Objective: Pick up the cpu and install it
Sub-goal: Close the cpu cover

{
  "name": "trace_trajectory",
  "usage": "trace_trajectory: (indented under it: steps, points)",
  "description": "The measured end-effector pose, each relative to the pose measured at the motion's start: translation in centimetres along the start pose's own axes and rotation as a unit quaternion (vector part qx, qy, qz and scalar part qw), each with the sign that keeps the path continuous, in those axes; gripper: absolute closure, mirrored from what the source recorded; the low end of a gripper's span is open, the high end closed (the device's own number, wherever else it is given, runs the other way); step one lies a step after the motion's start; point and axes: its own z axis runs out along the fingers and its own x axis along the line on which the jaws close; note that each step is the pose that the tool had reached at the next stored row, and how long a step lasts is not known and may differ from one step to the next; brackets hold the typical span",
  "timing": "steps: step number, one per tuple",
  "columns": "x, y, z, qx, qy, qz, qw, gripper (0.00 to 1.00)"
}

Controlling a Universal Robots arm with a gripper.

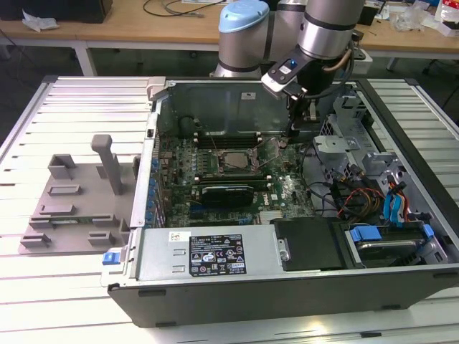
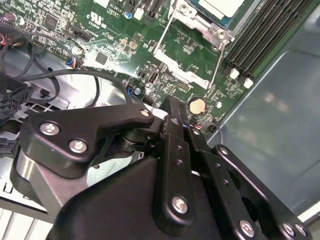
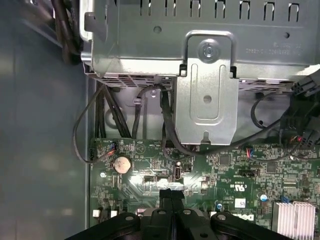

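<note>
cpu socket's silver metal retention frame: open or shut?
Open: in the second wrist view the silver retention frame lies clear of the shiny square cpu, with green motherboard showing through its window.

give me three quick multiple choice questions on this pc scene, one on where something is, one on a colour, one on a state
1. Where does the shiny silver-grey square cpu lie?
A on the floor
B in the socket on the printed motherboard
C on a shelf

2. What colour is the motherboard?
A green
B red
C white

3. The grey metal computer case is:
A shut
B open on top
C upside down

Key: B, the silver square sits amid the board; A, green shows in every view; B, the case's inside is in plain sight, with the black gripper over the board.
</note>
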Motion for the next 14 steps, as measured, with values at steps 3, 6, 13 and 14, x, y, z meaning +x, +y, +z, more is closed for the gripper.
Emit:
trace_trajectory:
  steps: [3, 6, 13, 14]
  points:
    - [0.00, 0.05, 0.62, 0.0000, -0.0001, 0.000, 1.0000, 0.89]
    - [0.01, 0.05, 0.63, 0.0000, 0.0000, 0.000, 1.0000, 0.89]
    - [0.01, 0.08, 1.69, 0.0000, 0.0000, 0.000, 1.0000, 0.89]
    - [0.01, 0.09, 1.89, 0.0000, 0.0000, 0.000, 1.0000, 0.89]
